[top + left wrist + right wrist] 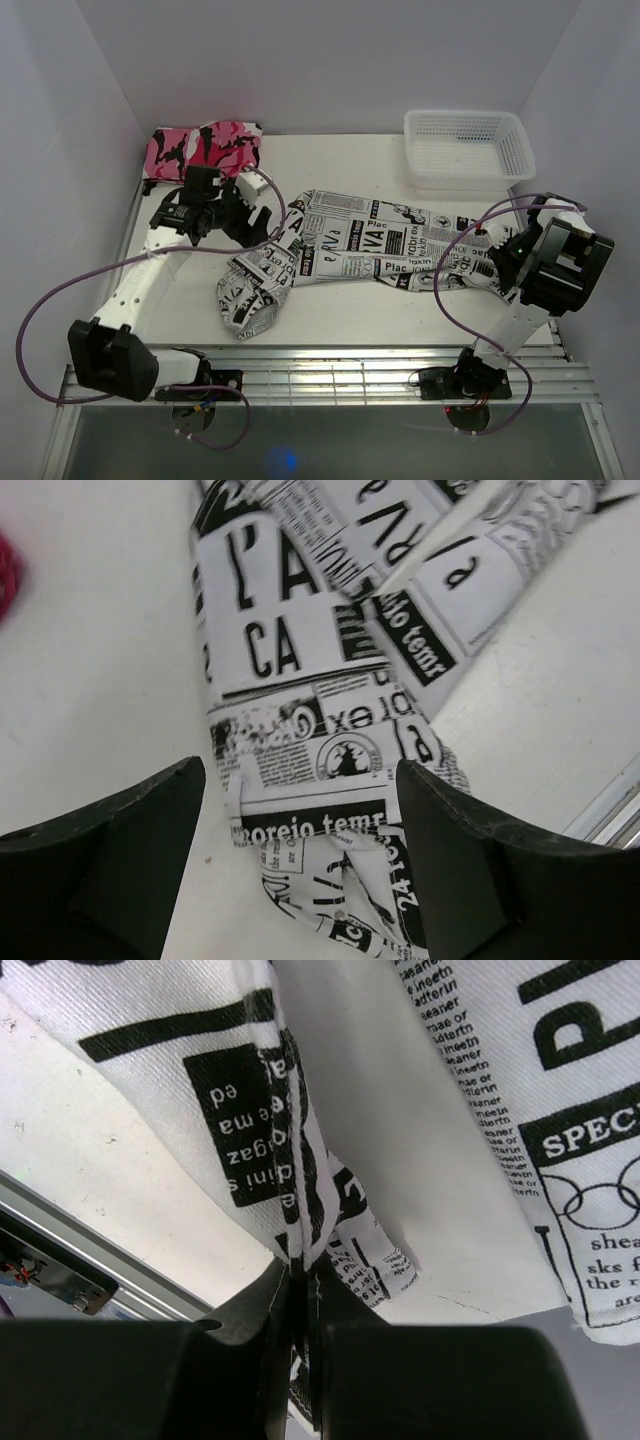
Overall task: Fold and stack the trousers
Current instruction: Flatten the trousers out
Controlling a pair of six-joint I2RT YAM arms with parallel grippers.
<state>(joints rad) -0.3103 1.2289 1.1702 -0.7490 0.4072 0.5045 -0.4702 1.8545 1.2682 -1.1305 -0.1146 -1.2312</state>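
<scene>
The trousers (370, 245) lie stretched across the middle of the table (330, 165), with one end bunched at lower centre-left. The left claw (300, 810) stands wide, its fingers spread to either side of that cloth. At the right of the frame, the right claw (300, 1290) is pinched on a trouser edge. A white basket (465, 150) sits upper right.

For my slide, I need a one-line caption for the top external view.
Newspaper-print trousers lie on a white table: left gripper open above them, right gripper pinching one end.
</scene>
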